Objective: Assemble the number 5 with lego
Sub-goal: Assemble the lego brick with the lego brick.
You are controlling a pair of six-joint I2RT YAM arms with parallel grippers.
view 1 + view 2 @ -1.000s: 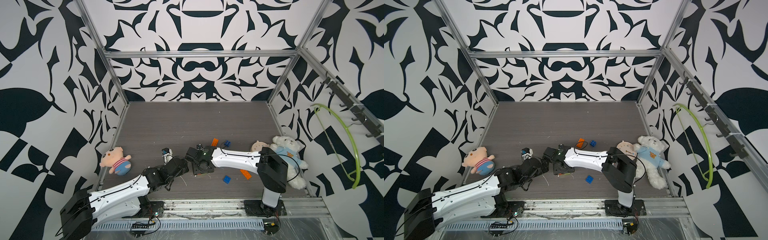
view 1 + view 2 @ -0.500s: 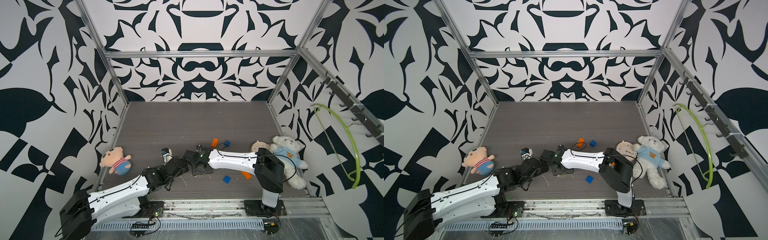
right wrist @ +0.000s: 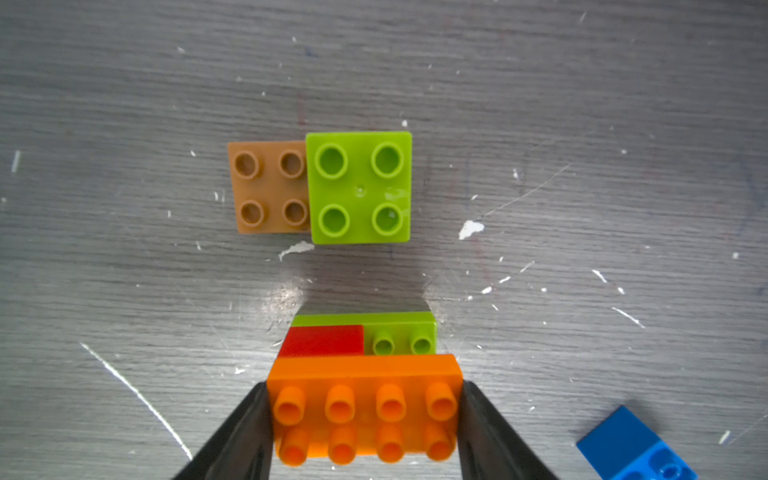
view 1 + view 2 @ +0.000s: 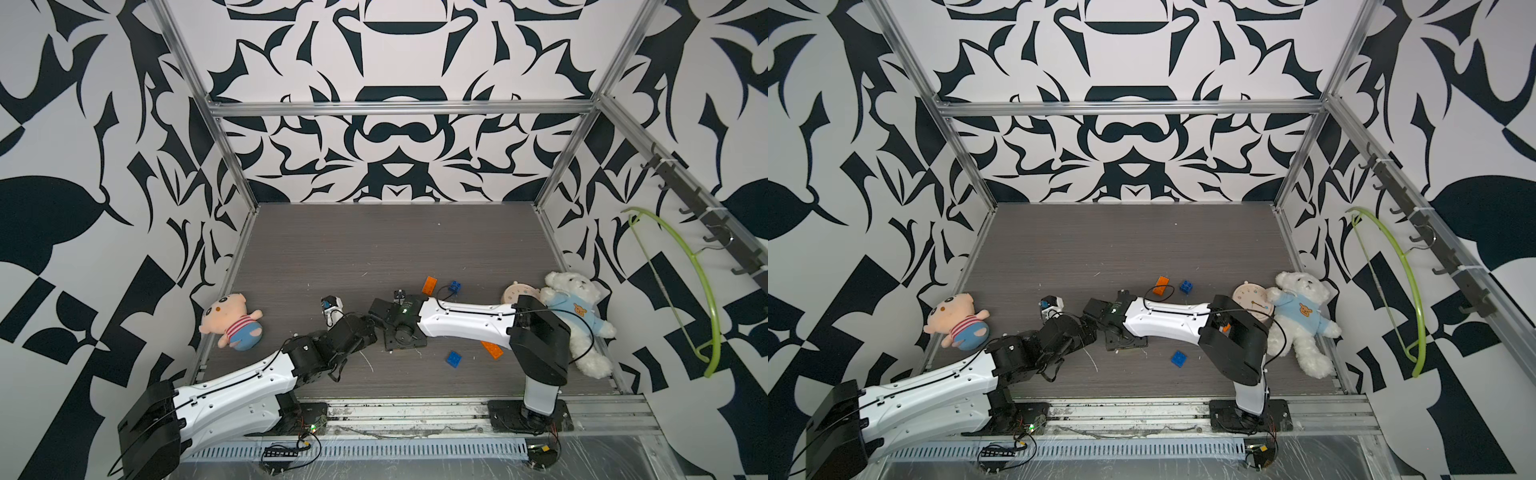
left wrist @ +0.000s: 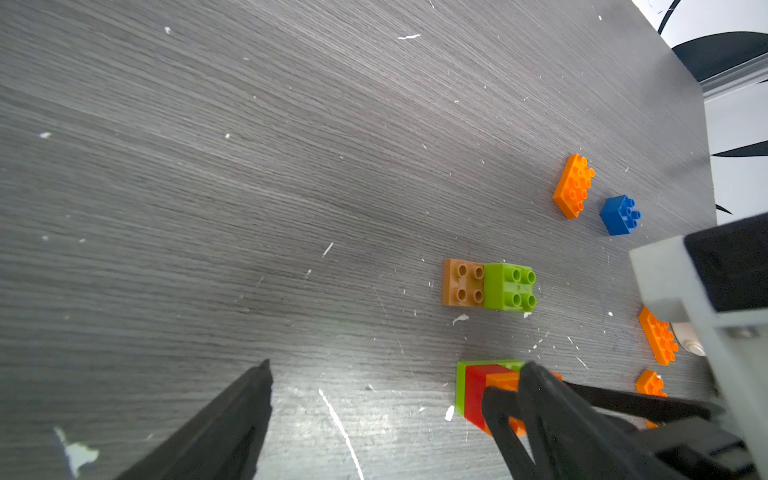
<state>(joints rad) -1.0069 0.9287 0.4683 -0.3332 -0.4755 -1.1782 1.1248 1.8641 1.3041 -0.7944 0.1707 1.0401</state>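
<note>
The right arm [image 4: 461,324] had edged a little toward the left arm [image 4: 249,386]. The right gripper [image 3: 365,401] pinched the orange oblong [image 3: 365,411] atop a red-and-lime stack [image 3: 320,340], just short of the lime square brick [image 3: 359,187]. The left gripper [image 5: 395,374] stood spread wide, likewise short of that brick. Pressing looked best done straight down, studs aligned, stack braced. The grey woodgrain tabletop [image 4: 374,249] was scratched and flecked white; black-and-white patterned walls [image 4: 395,158] enclosed it.

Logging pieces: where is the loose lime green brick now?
Right wrist view: the loose lime green brick sits on the table against the brown plate, clear of the orange brick the right gripper holds.
</note>
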